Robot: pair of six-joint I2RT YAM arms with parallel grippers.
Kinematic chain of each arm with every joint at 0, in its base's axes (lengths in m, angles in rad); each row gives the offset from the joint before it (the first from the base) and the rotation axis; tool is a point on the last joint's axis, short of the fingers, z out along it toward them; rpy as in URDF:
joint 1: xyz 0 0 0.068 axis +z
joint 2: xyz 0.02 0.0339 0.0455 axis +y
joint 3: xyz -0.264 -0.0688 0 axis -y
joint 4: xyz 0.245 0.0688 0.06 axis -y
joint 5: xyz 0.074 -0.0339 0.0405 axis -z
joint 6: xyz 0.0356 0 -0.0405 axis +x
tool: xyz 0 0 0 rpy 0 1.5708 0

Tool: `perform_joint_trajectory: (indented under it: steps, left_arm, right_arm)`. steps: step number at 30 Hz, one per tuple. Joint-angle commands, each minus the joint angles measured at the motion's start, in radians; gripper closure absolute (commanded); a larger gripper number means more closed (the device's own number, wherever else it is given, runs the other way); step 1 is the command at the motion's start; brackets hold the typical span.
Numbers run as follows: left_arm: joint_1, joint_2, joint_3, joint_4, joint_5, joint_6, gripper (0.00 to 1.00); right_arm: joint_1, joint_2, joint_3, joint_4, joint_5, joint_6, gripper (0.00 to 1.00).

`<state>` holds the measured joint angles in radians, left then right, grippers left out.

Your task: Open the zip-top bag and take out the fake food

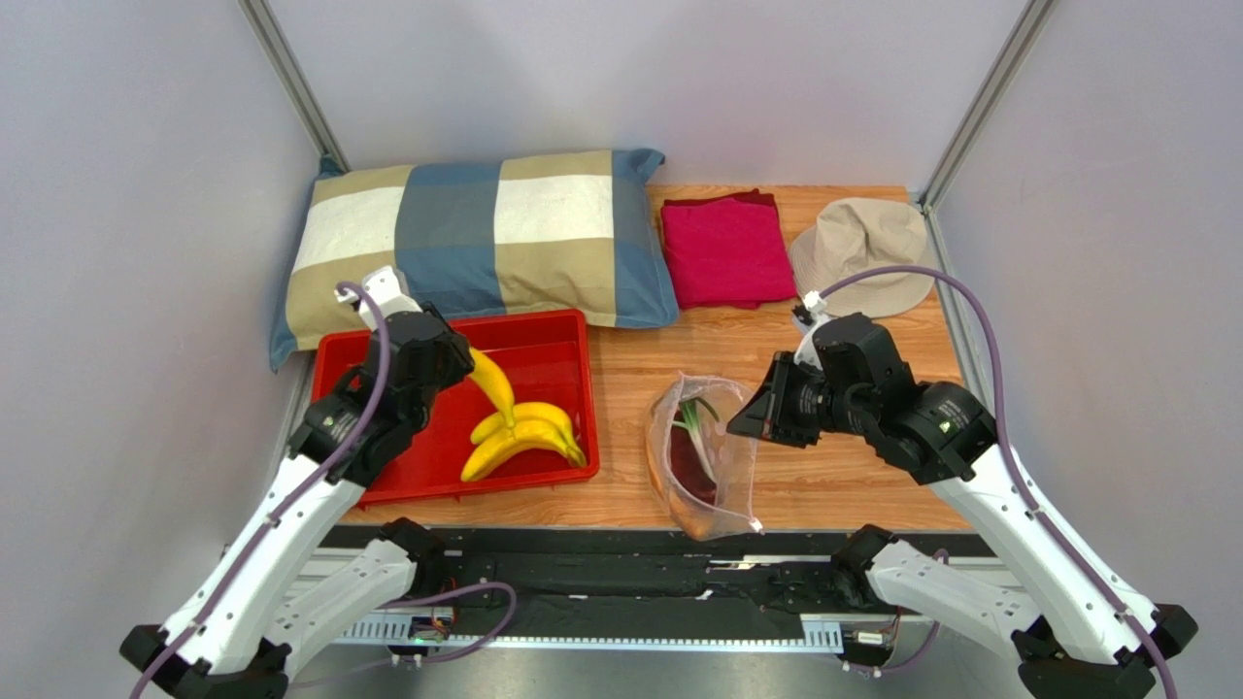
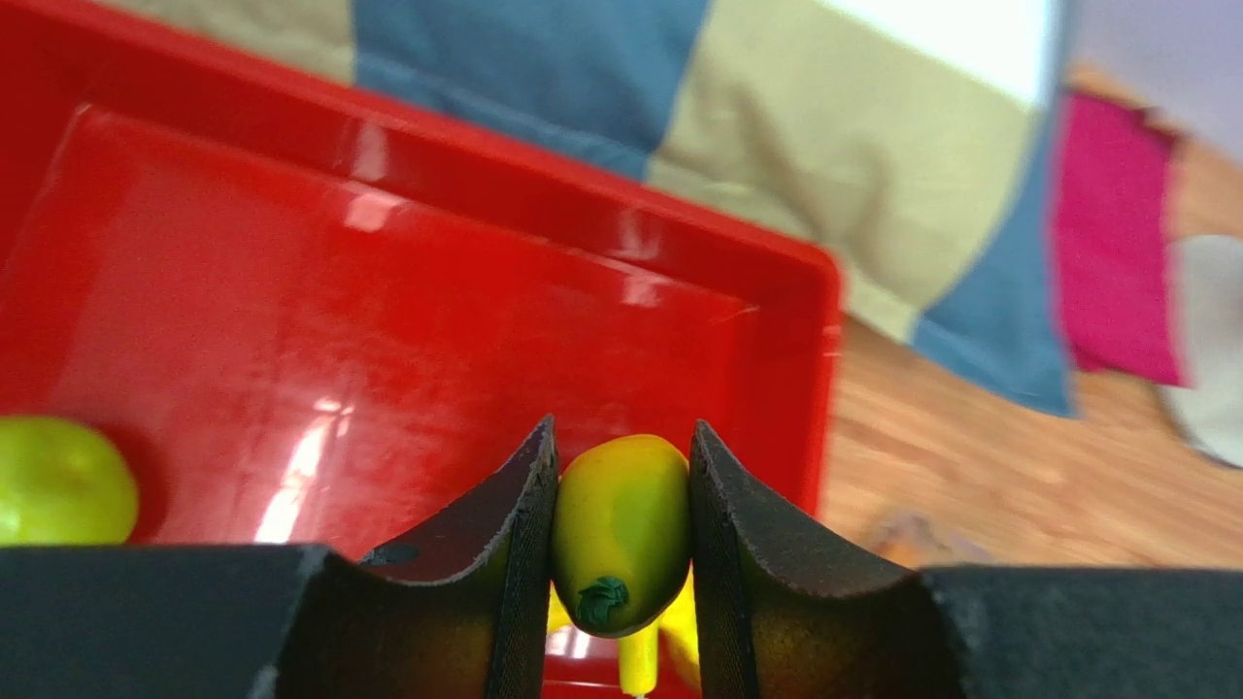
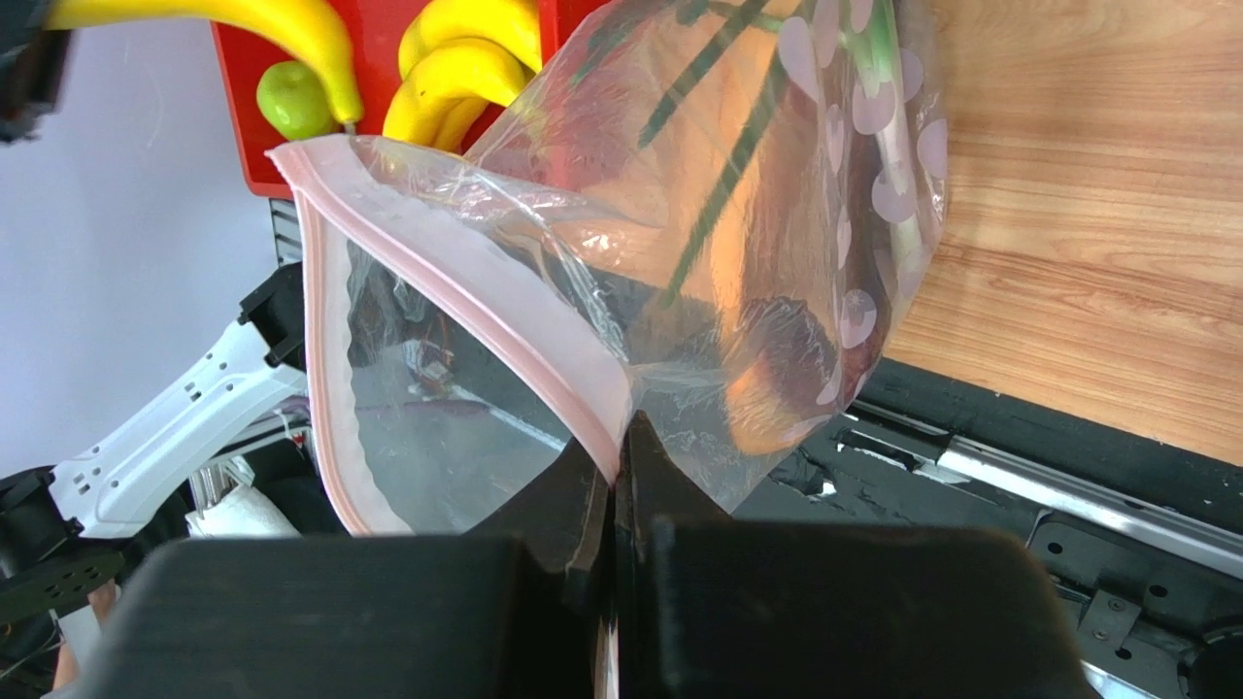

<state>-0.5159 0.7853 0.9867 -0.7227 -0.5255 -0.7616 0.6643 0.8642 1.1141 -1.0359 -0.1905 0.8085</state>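
Note:
The clear zip-top bag (image 1: 701, 463) is held up over the wood just right of the tray, its mouth open. My right gripper (image 1: 744, 420) is shut on its pink zip strip (image 3: 482, 313). Through the plastic I see an orange piece (image 3: 766, 393) and dark green stems (image 3: 730, 160). My left gripper (image 1: 464, 364) hangs over the red tray (image 1: 555, 350), shut on the tip of one yellow banana (image 2: 620, 532), while other bananas rest in the tray. A round green fruit (image 2: 59, 478) lies on the tray floor, left of the fingers.
A checked pillow (image 1: 482, 241) lies behind the tray. A magenta cloth (image 1: 725, 251) and a beige hat (image 1: 864, 251) sit at the back right. A black rail (image 1: 613, 561) runs along the table's near edge.

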Motion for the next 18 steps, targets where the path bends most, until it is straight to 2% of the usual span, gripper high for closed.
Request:
perform_joint_trajectory:
  steps: [1, 2, 3, 4, 6, 8, 9, 11, 12, 13, 14, 16, 18]
  left_arm:
    - [0.063, 0.072, -0.056, 0.006, -0.025, -0.013, 0.92]
    - [0.076, 0.09, -0.049, 0.0, -0.025, -0.008, 0.78]
    - [0.095, 0.124, -0.039, -0.015, -0.025, -0.01, 0.44]
    - [0.102, 0.14, -0.025, -0.058, -0.024, -0.016, 0.31]
    - [0.105, 0.167, 0.026, -0.073, 0.023, 0.014, 0.19]
    - [0.105, 0.175, 0.082, -0.078, 0.126, 0.047, 0.18]
    - [0.105, 0.177, 0.101, -0.081, 0.172, 0.06, 0.21]
    - [0.103, 0.169, 0.128, -0.008, 0.318, 0.1, 0.36]
    - [0.103, 0.157, 0.133, 0.029, 0.487, 0.12, 0.4]
    - [0.103, 0.146, 0.132, 0.139, 0.581, 0.12, 0.42]
    - [0.1, 0.137, 0.118, 0.21, 0.771, 0.113, 0.44]
    - [0.056, 0.121, 0.113, 0.369, 0.887, 0.082, 0.5]
    - [-0.001, 0.137, 0.138, 0.423, 0.961, 0.07, 0.55]
  right_arm:
    - [-0.003, -0.002, 0.064, 0.008, 0.0, -0.035, 1.0]
    - [-0.003, 0.002, 0.07, 0.007, -0.006, -0.037, 1.0]
    - [-0.003, 0.009, 0.073, 0.008, -0.009, -0.038, 1.0]
    - [-0.003, 0.013, 0.076, 0.01, -0.02, -0.038, 1.0]
    - [-0.002, 0.021, 0.087, 0.019, -0.029, -0.038, 1.0]
    - [-0.003, 0.035, 0.099, 0.025, -0.035, -0.045, 1.0]
    - [-0.003, 0.039, 0.116, 0.03, -0.038, -0.045, 1.0]
    - [-0.002, 0.064, 0.133, 0.034, -0.052, -0.048, 1.0]
    - [-0.002, 0.07, 0.145, 0.045, -0.056, -0.049, 1.0]
    - [-0.002, 0.078, 0.15, 0.048, -0.064, -0.051, 1.0]
    - [-0.002, 0.09, 0.154, 0.053, -0.069, -0.051, 1.0]
    - [-0.002, 0.101, 0.158, 0.072, -0.081, -0.049, 1.0]
    - [-0.003, 0.116, 0.161, 0.092, -0.086, -0.046, 1.0]
